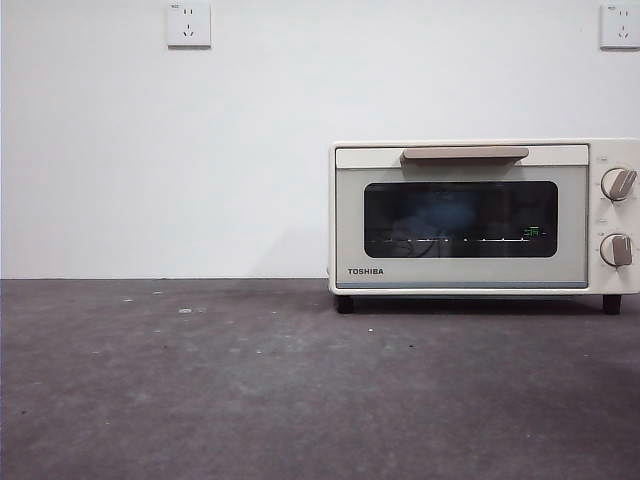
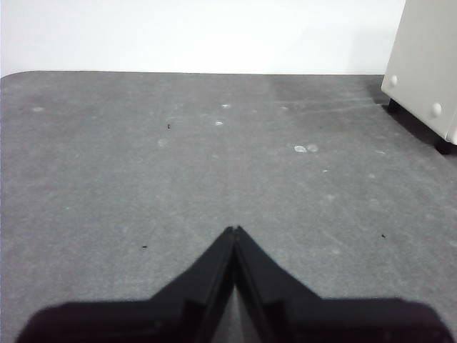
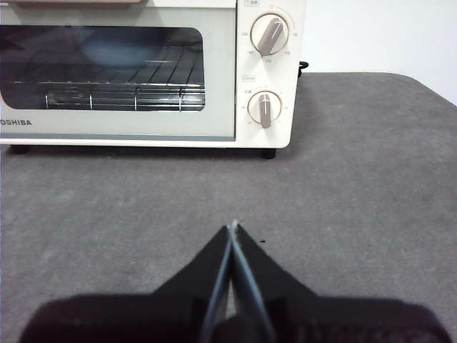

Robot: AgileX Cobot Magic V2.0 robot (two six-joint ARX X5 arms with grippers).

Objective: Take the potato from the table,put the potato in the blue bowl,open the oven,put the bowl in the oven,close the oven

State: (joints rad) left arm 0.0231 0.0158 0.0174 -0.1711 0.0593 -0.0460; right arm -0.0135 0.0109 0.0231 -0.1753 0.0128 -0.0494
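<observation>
A: Front view: the oven (image 1: 483, 216) stood shut on the table (image 1: 200, 380), at 3 o'clock; something bluish showed dimly behind the glass, perhaps the bowl. No potato visible.

B: Left wrist: the left gripper (image 2: 233, 230) was clenched, empty, over bare table.

A: Right wrist: the right gripper (image 3: 233, 226) was clenched too, oven at 12 o'clock. Its handle (image 1: 464, 154) looked rigid; I'd take it mid-bar.

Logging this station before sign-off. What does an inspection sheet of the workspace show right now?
Surface: dark grey table, a few white flecks.
Job's things: oven door shut, a bluish shape behind the glass; potato and bowl not clearly seen.
Clutter: nothing seen.
Grippers: left gripper shut, empty, over bare table; right gripper shut, empty, facing the oven's knobs.
Cables: a dark cord end behind the oven.
Surroundings: white wall, two wall sockets.
</observation>
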